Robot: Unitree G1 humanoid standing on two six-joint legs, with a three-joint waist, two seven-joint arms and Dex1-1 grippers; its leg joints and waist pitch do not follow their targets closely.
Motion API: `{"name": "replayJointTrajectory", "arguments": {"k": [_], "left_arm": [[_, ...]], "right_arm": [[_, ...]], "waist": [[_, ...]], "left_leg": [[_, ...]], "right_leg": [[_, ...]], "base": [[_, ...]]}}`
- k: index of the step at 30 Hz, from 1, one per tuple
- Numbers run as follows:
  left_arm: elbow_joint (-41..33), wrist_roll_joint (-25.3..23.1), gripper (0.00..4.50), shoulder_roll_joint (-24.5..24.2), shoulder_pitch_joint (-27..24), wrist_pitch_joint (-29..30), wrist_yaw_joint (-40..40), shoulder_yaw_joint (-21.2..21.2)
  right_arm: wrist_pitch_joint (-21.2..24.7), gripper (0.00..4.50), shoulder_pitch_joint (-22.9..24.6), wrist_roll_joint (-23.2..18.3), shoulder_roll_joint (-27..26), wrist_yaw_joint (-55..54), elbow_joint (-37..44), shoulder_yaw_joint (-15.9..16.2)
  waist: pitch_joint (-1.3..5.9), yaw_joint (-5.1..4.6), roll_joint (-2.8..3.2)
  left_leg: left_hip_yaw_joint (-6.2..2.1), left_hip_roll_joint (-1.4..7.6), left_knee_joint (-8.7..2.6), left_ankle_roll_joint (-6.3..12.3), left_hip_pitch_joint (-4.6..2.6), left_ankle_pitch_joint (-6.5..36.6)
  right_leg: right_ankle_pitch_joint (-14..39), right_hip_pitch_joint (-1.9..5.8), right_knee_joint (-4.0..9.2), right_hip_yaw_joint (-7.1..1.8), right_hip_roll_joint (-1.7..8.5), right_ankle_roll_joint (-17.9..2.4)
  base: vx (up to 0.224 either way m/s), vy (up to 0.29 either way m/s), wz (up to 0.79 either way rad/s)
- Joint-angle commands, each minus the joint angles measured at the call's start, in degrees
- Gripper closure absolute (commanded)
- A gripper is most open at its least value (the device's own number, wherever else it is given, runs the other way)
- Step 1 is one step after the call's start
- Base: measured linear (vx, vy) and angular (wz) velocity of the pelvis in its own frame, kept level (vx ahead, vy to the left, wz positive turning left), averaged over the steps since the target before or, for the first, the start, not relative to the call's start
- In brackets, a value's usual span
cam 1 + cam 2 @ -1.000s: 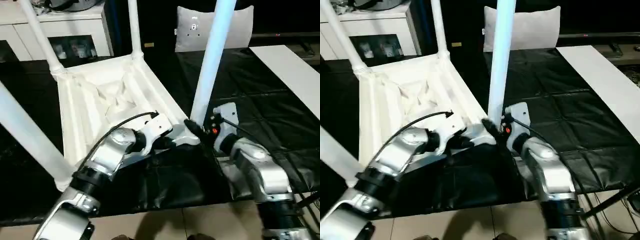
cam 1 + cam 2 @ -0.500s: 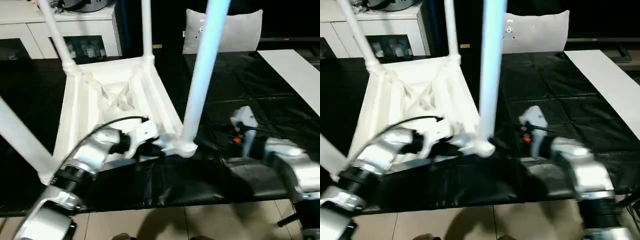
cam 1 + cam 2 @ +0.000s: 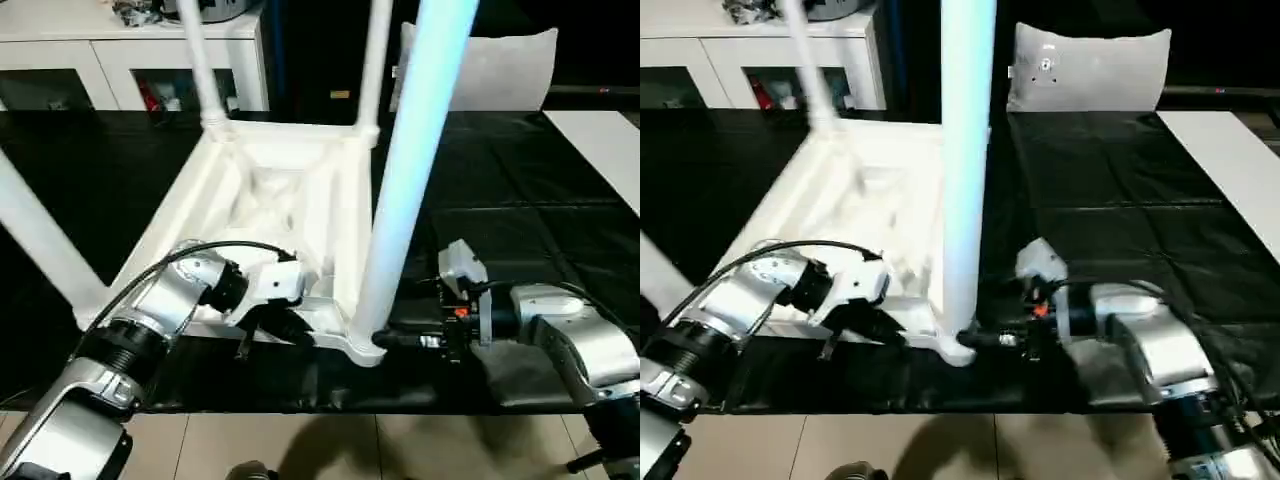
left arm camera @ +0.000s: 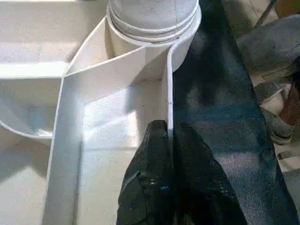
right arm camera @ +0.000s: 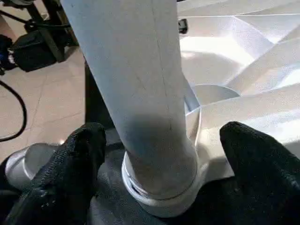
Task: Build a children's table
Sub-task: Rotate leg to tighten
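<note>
Lying upside down on the black desk (image 3: 520, 200), the children's table (image 3: 270, 200) points its legs up. The left claw (image 4: 166, 140) pinches its rim wall beside a corner socket. The right claw (image 5: 159, 140) stands open, its fingers (image 5: 70, 164) flanking the near leg (image 3: 405, 180) at its base.

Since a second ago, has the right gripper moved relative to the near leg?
Yes. The right gripper has come in to the near leg from the robot's right, and its fingers now stand open on either side of the leg's base.

The legs (image 3: 415, 160) of the children's table (image 3: 290, 200) are cut off above by the picture's edge. The rim beneath the left gripper (image 4: 169, 136) is hidden by its fingers (image 4: 157, 140). Items on the cabinet (image 3: 120, 40) are too blurred to identify.
</note>
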State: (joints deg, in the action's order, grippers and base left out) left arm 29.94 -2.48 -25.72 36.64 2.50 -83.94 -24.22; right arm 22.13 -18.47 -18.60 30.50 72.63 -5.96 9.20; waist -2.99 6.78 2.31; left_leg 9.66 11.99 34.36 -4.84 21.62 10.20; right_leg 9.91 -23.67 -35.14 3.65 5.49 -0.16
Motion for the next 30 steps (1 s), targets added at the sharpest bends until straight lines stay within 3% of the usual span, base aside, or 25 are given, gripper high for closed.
{"name": "replayJointTrajectory", "arguments": {"k": [1, 9, 17, 20, 23, 24, 25, 27, 29, 30], "left_arm": [[-0.48, 0.13, 4.50, 0.38, 2.14, -1.63, -2.38, -0.86], [0.63, 0.27, 4.50, 0.45, 2.02, -3.00, -2.38, -0.73], [0.59, 0.84, 4.50, 0.19, 1.36, -2.41, -2.03, -0.37], [0.15, 0.64, 4.50, 1.29, 0.84, 1.20, 2.04, 0.69], [-0.72, 0.11, 4.50, 3.62, 0.46, 5.76, 8.30, 2.06], [-1.10, 0.18, 4.50, 4.44, 0.30, 6.95, 9.91, 2.48], [-1.97, 0.40, 4.50, 6.16, 0.14, 9.33, 12.69, 3.21], [-3.09, 0.47, 4.50, 8.45, -0.03, 12.26, 16.44, 4.05], [-3.95, 0.22, 4.50, 10.56, -0.12, 14.47, 19.89, 4.61], [-4.76, 0.02, 4.50, 12.25, -0.29, 16.18, 22.48, 4.92]], "right_arm": [[-0.28, 0.77, -1.44, -1.36, -0.12, 0.86, -1.23, 0.12], [-1.67, 1.51, -2.22, -1.58, -2.50, 0.97, -2.82, 0.43], [2.37, 2.12, -0.25, -5.04, -3.95, 0.35, 0.75, 0.23], [4.39, 2.37, 2.03, -4.39, -5.62, -5.19, 3.87, -0.54], [5.65, 2.44, 3.33, -0.96, -8.08, -13.42, 5.27, -0.75], [6.11, 2.45, 3.45, -0.47, -9.08, -15.89, 5.34, -1.10], [6.82, 2.46, 3.09, 0.73, -11.19, -20.67, 4.89, -1.97], [8.08, 2.48, 2.46, 2.18, -13.79, -26.58, 4.27, -2.88], [9.31, 2.50, 1.77, 3.51, -16.08, -31.82, 3.67, -3.63], [10.55, 2.50, 1.17, 4.72, -18.13, -36.58, 3.29, -4.49]], "waist": [[4.19, -0.42, -0.84], [4.23, -0.53, -0.79], [4.20, -0.54, -0.55], [4.20, -0.61, -0.37], [3.86, -0.82, -0.45], [3.37, -1.08, -0.43], [3.32, -1.46, -0.40], [3.28, -1.96, -0.43], [3.25, -2.86, -0.65], [3.27, -3.48, -0.61]], "left_leg": [[0.42, 0.71, -3.96, 2.45, -0.67, 11.39], [0.41, 0.80, -3.96, 2.44, -0.73, 10.79], [0.38, 0.77, -4.05, 2.10, -0.74, 11.39], [0.37, 0.79, -4.15, 1.59, -0.74, 11.00], [0.32, 0.58, -4.39, 0.66, -0.92, 13.59], [0.25, 0.50, -4.64, -0.46, -1.27, 16.82], [-0.01, 0.47, -4.87, -1.23, -1.33, 18.15], [-0.01, 0.36, -4.84, -1.57, -1.51, 19.06], [-0.37, -0.02, -4.98, -1.64, -0.88, 18.80], [-0.40, -0.09, -5.01, -1.54, -0.84, 18.64]], "right_leg": [[12.93, 3.30, 4.01, -1.90, 2.21, -12.30], [12.14, 3.15, 3.88, -1.89, 2.10, -12.57], [12.46, 3.25, 4.00, -1.94, 2.07, -12.40], [11.58, 3.18, 3.83, -2.00, 2.05, -12.36], [16.06, 3.12, 4.40, -1.92, 2.11, -11.32], [22.40, 2.84, 5.10, -1.84, 2.15, -9.54], [25.46, 2.96, 5.29, -1.76, 2.25, -8.41], [27.10, 2.70, 5.71, -1.69, 2.24, -7.72], [29.06, 3.27, 5.85, -1.31, 2.15, -6.27], [29.44, 3.07, 6.05, -1.30, 2.04, -5.69]], "base": [[0.000, 0.000, 0.00], [0.000, 0.000, 0.00], [0.000, 0.000, 0.00], [0.000, 0.000, 0.00], [0.000, 0.000, 0.00], [0.000, 0.000, 0.00], [0.000, 0.000, 0.00], [0.000, 0.000, 0.00], [0.000, 0.000, 0.00], [0.000, 0.000, 0.00]]}}
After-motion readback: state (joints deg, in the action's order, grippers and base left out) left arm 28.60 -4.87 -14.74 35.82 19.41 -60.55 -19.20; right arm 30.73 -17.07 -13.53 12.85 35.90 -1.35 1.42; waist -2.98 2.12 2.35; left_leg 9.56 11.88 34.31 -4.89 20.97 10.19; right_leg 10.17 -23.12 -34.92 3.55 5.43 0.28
